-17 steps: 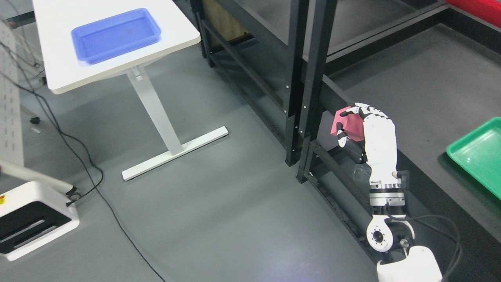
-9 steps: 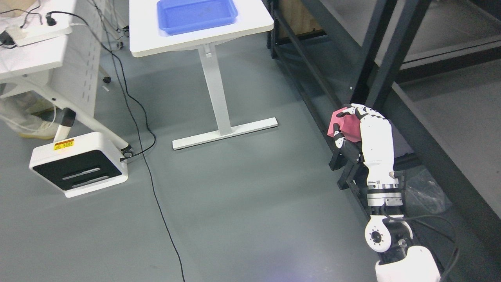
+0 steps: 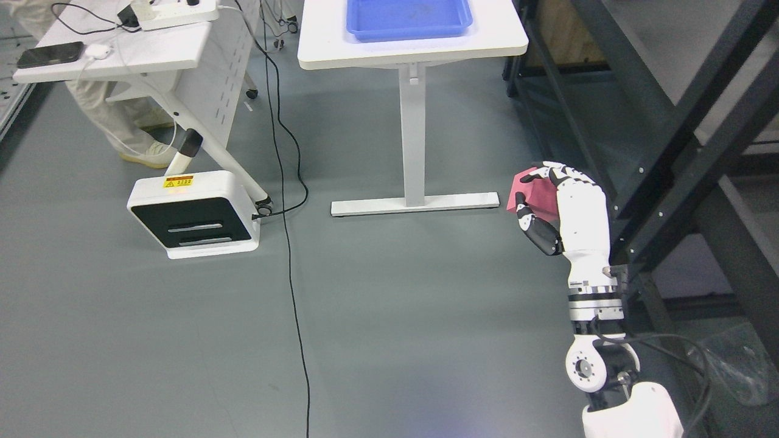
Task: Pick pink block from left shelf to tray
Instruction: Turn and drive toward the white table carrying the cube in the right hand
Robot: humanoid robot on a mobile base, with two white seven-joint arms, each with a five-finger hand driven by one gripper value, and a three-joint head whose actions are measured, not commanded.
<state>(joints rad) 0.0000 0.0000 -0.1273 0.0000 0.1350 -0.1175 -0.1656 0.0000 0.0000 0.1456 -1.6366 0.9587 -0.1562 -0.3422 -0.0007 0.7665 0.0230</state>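
Note:
My right hand rises from the lower right, raised above the grey floor, with its fingers curled around a pink block. The block shows to the left of the white palm, partly covered by the fingertips and thumb. A blue tray lies on a white table at the top centre, far ahead of the hand. The black shelf frame stands just right of the hand. My left arm does not show.
The table's white leg and foot stand on the floor left of the hand. A black cable runs down the floor. A white machine base and a second desk are at the left, with a person's legs behind.
The whole picture has swung: the camera turned away from the shelf, so the table and blue tray now sit top centre. The right hand keeps its hold on the pink block.

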